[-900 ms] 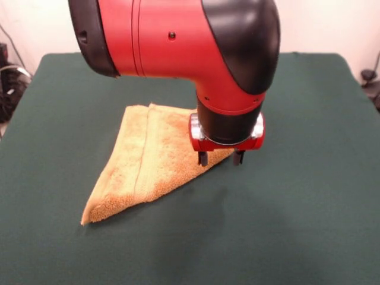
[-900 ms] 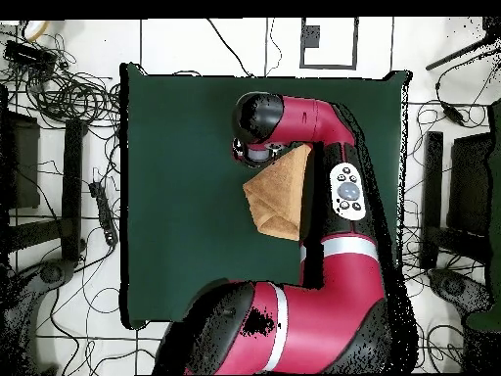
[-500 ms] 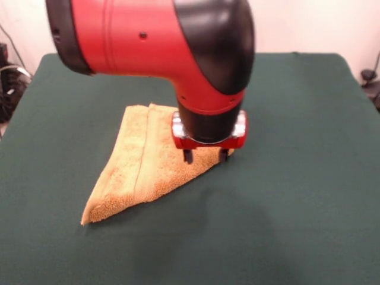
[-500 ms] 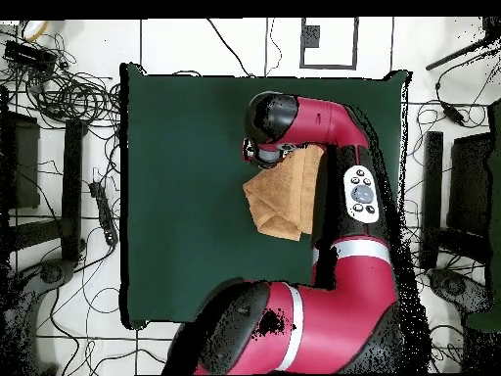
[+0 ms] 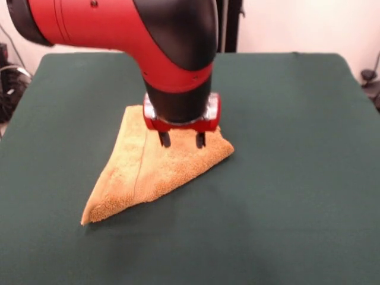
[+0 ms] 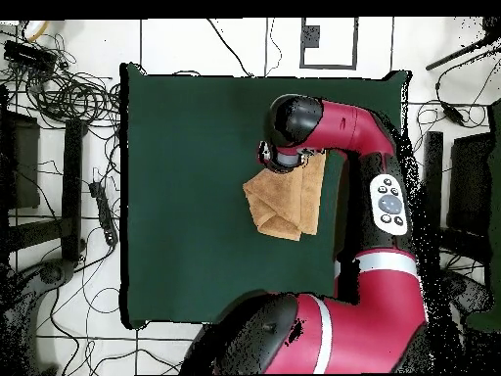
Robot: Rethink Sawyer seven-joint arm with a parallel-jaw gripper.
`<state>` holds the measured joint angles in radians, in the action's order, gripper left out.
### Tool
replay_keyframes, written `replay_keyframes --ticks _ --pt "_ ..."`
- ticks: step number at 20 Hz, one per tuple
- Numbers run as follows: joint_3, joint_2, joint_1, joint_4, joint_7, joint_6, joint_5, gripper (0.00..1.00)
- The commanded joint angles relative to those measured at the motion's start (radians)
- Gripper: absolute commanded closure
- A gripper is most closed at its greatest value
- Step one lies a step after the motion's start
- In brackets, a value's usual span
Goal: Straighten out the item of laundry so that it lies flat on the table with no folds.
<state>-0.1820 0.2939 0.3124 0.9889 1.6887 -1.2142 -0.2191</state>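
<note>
Gripper point(image 5: 181, 140): two short dark fingers pointing straight down, spread apart with a clear gap between them and nothing held. The fingertips hang over the far right part of the towel point(image 5: 155, 169), low above its surface; whether they touch the pile cannot be told. Above the fingers sits a red and silver wrist flange, then a black cylindrical link and the large red elbow housing of the arm point(image 5: 119, 24), which fills the upper left of the front view.

Towel: golden-orange terry cloth, folded into a rough triangle. In the front view one corner points to the near left, one lies to the right just past the gripper, and the third lies at the far side beside the wrist. A flat woven band runs lengthwise down the left part of the upper layer, and the doubled edge shows along the near side.

Table point(image 5: 297, 178): dark green cloth surface; the towel lies left of centre. In the overhead view the gripper head point(image 6: 285, 157) covers the towel's point(image 6: 284, 201) upper end.
</note>
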Motion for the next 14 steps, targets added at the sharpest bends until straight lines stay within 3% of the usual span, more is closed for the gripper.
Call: replay_keyframes --ticks 1,5,14 --pt "-0.064 0.104 -0.005 0.267 -0.112 0.049 -0.012 0.0" --pt "-0.076 0.13 -0.011 0.3 -0.079 0.053 -0.001 0.0" --pt "-0.086 0.099 -0.053 0.265 -0.003 0.038 0.013 0.0"
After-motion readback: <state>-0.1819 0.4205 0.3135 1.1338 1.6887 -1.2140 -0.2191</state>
